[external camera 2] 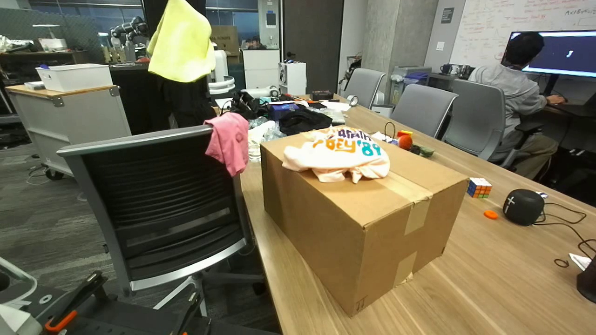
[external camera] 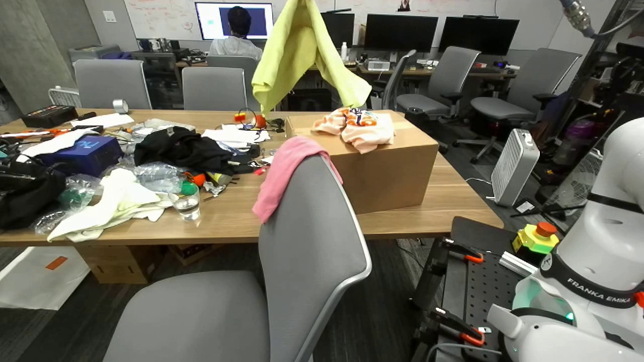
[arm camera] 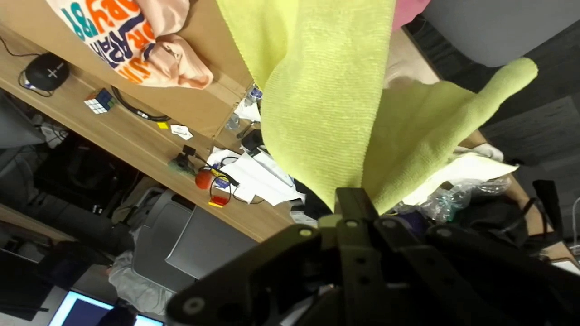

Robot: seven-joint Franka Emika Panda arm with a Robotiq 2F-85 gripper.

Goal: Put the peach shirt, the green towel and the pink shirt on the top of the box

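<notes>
Green towel clenched in the jaws of the gripper
It hangs in midair, higher than the box, on which the peach shirt lies; the pink shirt drapes over the back of a gray chair.

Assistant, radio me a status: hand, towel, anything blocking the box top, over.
Hand shut on green towel, towel hanging midair. Pink shirt draped over chair back. Peach shirt on top of box, might crowd towel's landing spot.
</notes>
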